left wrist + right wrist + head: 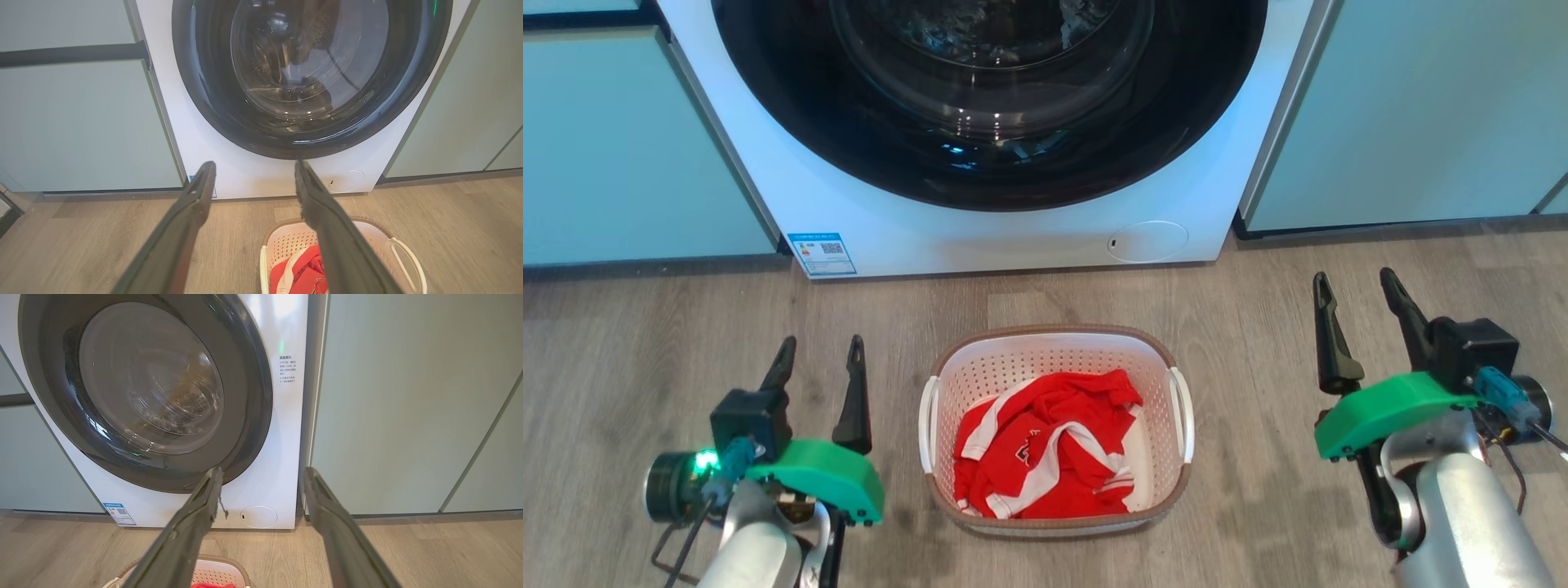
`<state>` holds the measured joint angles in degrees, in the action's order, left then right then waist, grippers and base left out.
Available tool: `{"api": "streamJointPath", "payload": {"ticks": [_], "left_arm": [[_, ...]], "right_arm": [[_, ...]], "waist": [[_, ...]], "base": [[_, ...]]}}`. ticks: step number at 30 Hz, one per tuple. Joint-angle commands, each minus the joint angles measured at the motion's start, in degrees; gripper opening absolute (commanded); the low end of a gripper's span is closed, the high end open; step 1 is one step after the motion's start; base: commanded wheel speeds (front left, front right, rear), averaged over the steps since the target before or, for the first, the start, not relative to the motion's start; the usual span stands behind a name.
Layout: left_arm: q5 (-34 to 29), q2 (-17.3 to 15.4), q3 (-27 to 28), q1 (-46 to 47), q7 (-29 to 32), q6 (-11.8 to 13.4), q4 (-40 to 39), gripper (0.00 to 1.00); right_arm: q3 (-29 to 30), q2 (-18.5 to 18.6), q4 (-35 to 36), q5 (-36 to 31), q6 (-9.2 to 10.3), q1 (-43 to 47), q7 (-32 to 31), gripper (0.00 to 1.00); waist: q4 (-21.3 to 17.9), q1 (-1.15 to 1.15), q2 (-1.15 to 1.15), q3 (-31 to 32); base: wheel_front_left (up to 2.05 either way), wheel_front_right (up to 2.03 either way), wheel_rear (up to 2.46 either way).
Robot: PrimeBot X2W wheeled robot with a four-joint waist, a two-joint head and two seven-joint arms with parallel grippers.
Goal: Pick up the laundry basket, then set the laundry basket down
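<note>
Where wood floor point(645, 343) meets washer point(890, 229), laundry basket point(1045, 361), pale cabinets point(621, 147)

Home laundry nook (washing machine point(1013, 237), cabinets point(621, 147))

Your basket point(1013, 363) sits on the floor point(645, 343) just before the washer point(1013, 237), a red garment point(1045, 449) inside. Your left tool point(822, 343) and right tool point(1354, 278) flank it, apart from it, fingers spread and empty.
</note>
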<state>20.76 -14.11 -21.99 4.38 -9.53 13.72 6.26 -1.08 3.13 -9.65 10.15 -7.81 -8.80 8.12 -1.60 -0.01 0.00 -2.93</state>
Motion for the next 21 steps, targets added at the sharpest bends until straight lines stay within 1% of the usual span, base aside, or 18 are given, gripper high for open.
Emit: {"api": "streamJointPath", "payload": {"ticks": [1, 21], "left_arm": [[0.0, -1.4, 1.7, 1.9, 0.2, 0.5, -2.1, 1.00], [0.5, -1.8, 1.3, 1.6, 0.1, 1.1, -1.9, 1.00]], "right_arm": [[-0.9, -0.2, 2.4, -0.1, 0.32, -0.4, -0.2, 1.00], [-0.6, -0.2, 3.6, -0.3, 0.32, 0.1, -1.0, 1.00]], "waist": [[0.0, 0.01, 0.00, 0.1], [0.1, 0.01, 0.00, 0.3]], "base": [[0.00, 0.00, 0.00], [0.00, 0.00, 0.00]]}}
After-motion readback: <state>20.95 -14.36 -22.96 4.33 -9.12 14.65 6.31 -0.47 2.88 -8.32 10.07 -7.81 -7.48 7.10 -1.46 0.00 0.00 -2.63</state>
